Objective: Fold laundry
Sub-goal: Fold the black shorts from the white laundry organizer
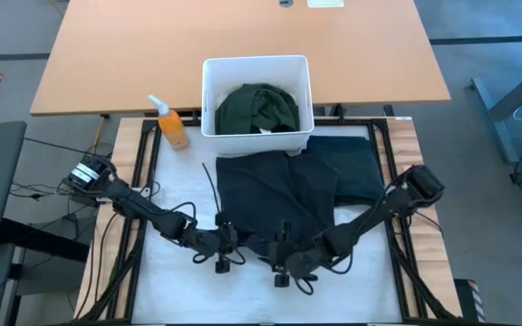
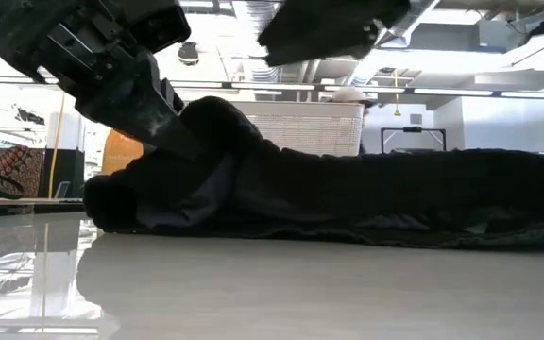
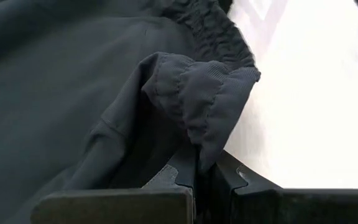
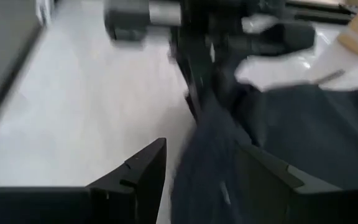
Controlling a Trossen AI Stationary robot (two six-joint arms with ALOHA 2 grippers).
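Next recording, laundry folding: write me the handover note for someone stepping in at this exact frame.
Left gripper: shut on the elastic waistband of the dark garment, at its near left edge.
Right gripper: fingers open at the garment's near edge, cloth below them, not closed on it.
Things: the dark garment lies spread on the white mat, bunched along the near edge. A green garment sits in the white bin behind it.
Done: two garments out, one folded and one laid flat; left grip taken.
Left: close the right gripper, fold this garment, then the one in the bin.
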